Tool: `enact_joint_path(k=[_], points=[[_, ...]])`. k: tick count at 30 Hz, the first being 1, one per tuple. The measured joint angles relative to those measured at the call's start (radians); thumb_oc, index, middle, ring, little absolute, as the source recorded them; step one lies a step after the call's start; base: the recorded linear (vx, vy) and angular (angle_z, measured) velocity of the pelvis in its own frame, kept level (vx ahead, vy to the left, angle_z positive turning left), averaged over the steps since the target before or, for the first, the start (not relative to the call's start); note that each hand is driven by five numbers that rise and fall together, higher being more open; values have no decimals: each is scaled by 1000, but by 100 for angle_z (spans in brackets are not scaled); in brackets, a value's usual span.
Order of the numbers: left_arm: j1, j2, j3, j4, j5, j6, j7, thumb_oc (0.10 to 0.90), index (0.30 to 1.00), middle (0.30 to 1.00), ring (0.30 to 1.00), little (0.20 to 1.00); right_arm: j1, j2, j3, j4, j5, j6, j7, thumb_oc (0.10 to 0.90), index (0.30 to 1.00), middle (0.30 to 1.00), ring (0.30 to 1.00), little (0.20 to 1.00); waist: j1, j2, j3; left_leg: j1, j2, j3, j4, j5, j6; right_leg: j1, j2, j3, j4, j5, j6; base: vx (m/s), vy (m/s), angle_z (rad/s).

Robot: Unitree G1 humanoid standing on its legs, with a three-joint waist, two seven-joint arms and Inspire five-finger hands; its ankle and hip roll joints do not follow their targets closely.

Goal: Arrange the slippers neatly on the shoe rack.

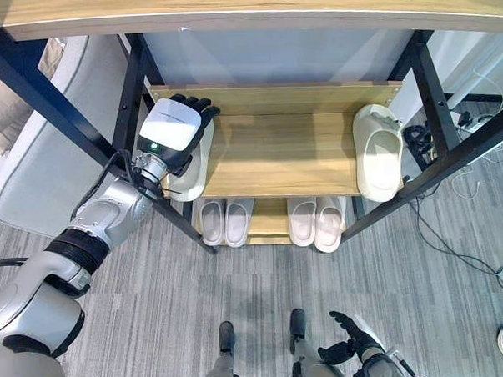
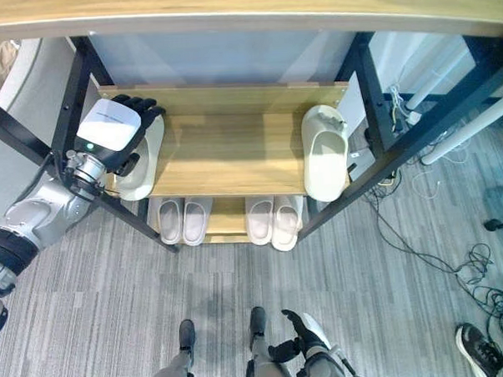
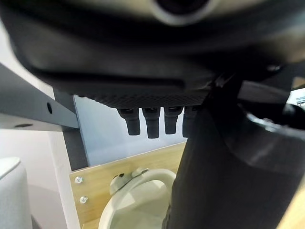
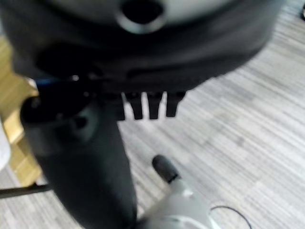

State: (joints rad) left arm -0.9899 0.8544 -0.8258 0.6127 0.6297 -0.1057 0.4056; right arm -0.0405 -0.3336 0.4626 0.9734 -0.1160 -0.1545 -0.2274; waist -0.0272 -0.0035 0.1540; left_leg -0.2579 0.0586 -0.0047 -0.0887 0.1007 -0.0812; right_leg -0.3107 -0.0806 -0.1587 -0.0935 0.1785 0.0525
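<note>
A: What is the room like, starting close in?

B: Grey wood-grain floor point(image 1: 239, 297) nearest, with the right hand point(image 1: 352, 341) hanging low over it, fingers loosely spread and holding nothing. Beyond that stands the shoe rack point(image 1: 271, 150), black metal frame with light wooden shelves. A grey sofa point(image 1: 45, 156) sits out past the left hand's outer side, and loose cables point(image 2: 455, 255) trail on the floor at the rack's far side from it, with a person's shoe point(image 2: 480, 347) near them.

A: And the slippers?

B: On the bottom shelf point(image 1: 268, 223), below the left hand point(image 1: 175, 129), two white pairs lie side by side: one pair point(image 1: 226, 220) nearly under the hand, the other pair point(image 1: 316, 221) farther across. On the middle shelf point(image 1: 283, 154) the left hand rests over a cream slipper point(image 1: 192, 170) at the shelf's near-left end; the slipper shows beneath and beside the palm.

A: Is the hand gripping it?

B: In the wrist view the fingers point(image 3: 152, 121) point straight out above the slipper's strap, so the hand is relaxed, not closed round it. The matching cream slipper point(image 1: 378, 152) lies well apart, at the opposite end of the same shelf, toe pointing toward the back.
</note>
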Motion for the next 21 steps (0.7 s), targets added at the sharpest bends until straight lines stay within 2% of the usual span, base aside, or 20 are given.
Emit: enact_joint_path(k=[14,21], points=[[-8,-3,2,9,-21,1,0,800,900,900,900,900,-2,0,0,1,1,-3,-9,800,900,900,900,900,-16,-4,-2,-17,-3,1,0,0,0,-19,-3,2,0,2,2,0,0,0],[-40,-5,-6,18,-31,3,0,800,900,900,900,900,-1,1,0,3,1,-2,-18,800,900,900,900,900,-18,-28,-17,-44,-11,16,0,5,5,-53,-11,19,0,12,6,4,6,-2]])
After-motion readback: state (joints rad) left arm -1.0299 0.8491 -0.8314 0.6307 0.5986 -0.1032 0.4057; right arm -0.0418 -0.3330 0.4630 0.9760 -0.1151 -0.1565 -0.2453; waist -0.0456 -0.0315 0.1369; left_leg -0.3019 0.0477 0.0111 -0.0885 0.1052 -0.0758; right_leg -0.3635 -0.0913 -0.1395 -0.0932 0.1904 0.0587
